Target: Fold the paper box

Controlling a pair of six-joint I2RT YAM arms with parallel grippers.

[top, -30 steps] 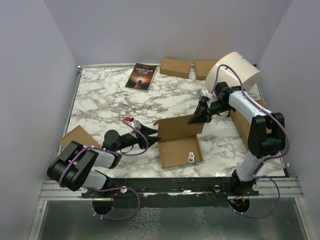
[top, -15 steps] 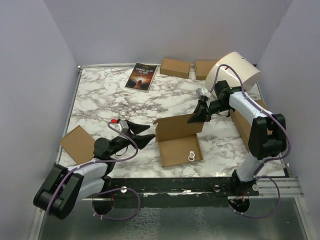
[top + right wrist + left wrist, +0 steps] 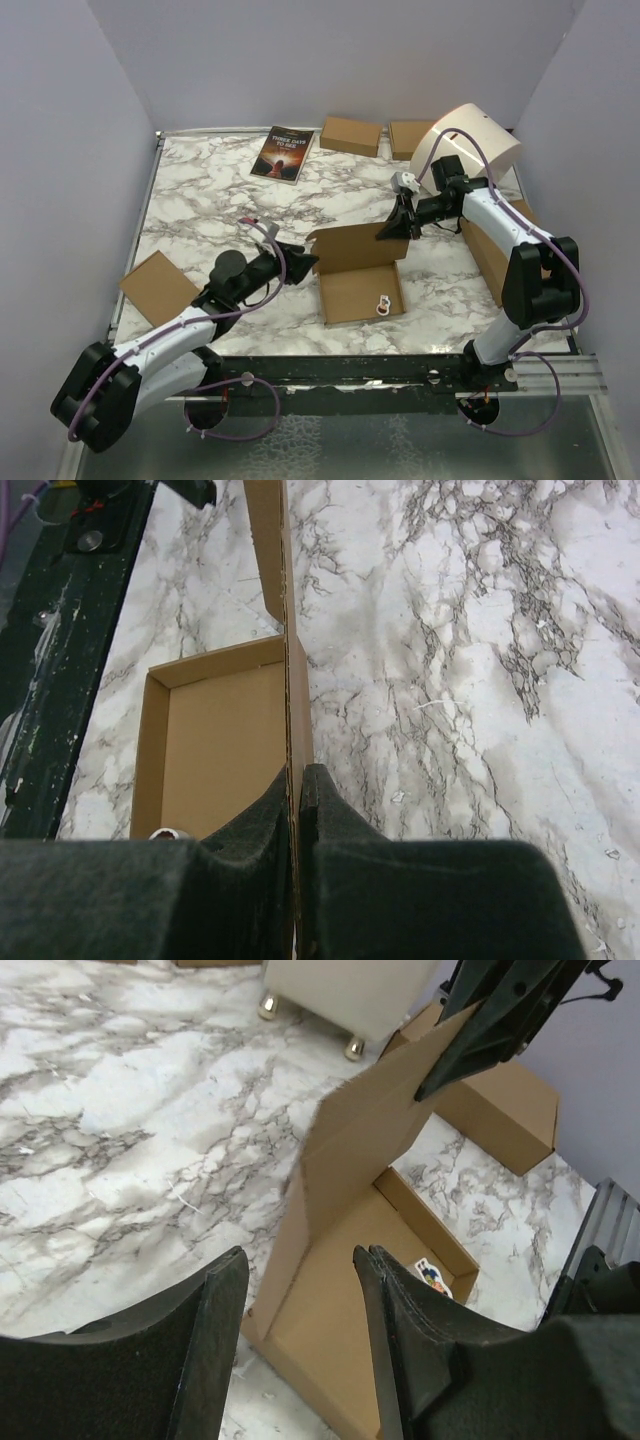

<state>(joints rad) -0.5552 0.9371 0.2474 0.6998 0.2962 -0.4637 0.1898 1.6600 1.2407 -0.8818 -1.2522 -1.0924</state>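
Note:
The paper box [image 3: 362, 292] lies mid-table as a shallow brown tray with its lid flap [image 3: 355, 248] standing up along the far side. My right gripper [image 3: 393, 229] is shut on the flap's upper right corner. In the right wrist view its pads [image 3: 298, 770] pinch the cardboard edge [image 3: 296, 680], with the tray [image 3: 220, 750] to the left. My left gripper [image 3: 305, 262] is open just left of the box. In the left wrist view its fingers [image 3: 300, 1252] point at the box's far-left corner, and nothing is between them.
A small white item [image 3: 383, 303] lies inside the tray. A book [image 3: 283, 153], two small brown boxes [image 3: 351, 136] [image 3: 410, 135] and a white rounded object [image 3: 467, 150] stand at the back. A brown box [image 3: 157, 287] lies at the left, and a larger one [image 3: 490, 245] at the right.
My left arm has stretched forward and swung its open gripper back up to the box's left edge. My right gripper kept its hold and barely moved.

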